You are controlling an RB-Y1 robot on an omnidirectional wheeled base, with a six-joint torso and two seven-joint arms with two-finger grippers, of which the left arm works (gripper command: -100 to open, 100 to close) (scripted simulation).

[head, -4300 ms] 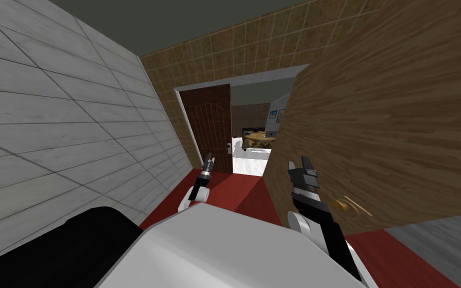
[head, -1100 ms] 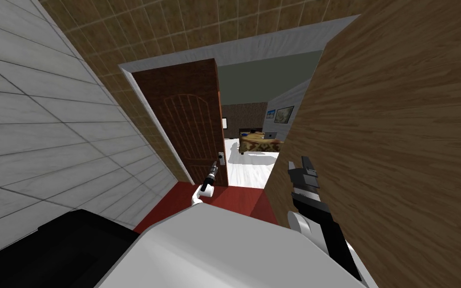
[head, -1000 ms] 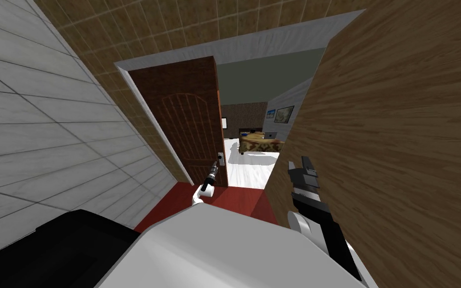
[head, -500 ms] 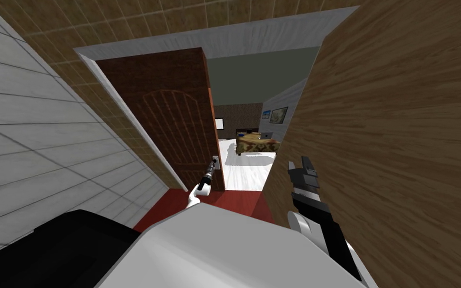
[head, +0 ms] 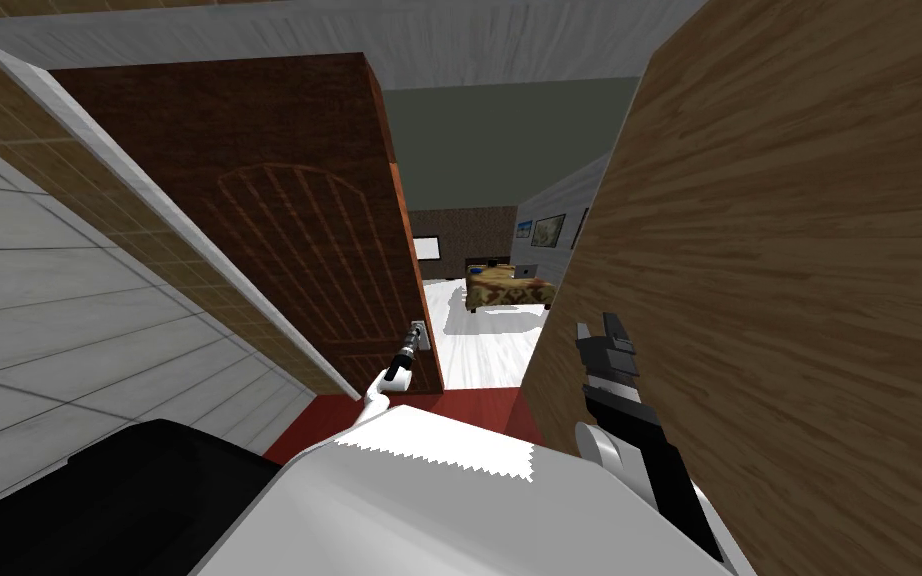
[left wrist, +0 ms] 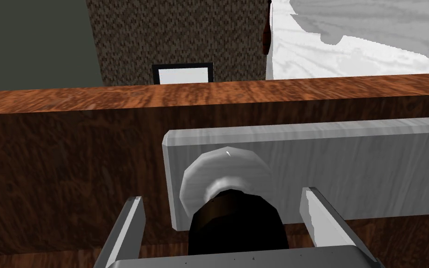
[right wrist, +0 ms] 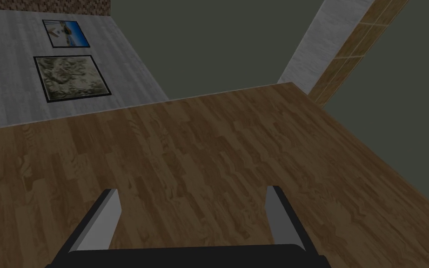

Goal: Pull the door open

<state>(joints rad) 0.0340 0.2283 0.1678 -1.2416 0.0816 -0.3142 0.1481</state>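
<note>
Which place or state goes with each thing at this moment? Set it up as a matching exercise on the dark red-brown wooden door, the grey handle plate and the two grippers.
Things
1. dark red-brown wooden door
2. grey rectangular handle plate
3. left gripper
4. right gripper

Places or states
A. open, facing a light brown wood-grain panel
B. ajar, with a white floor showing past its free edge
C. open, one finger on either side of a dark round knob, not pressing it
D. fixed flat on the door, behind the knob

Pairs: 1-B, 2-D, 3-C, 4-A
</note>
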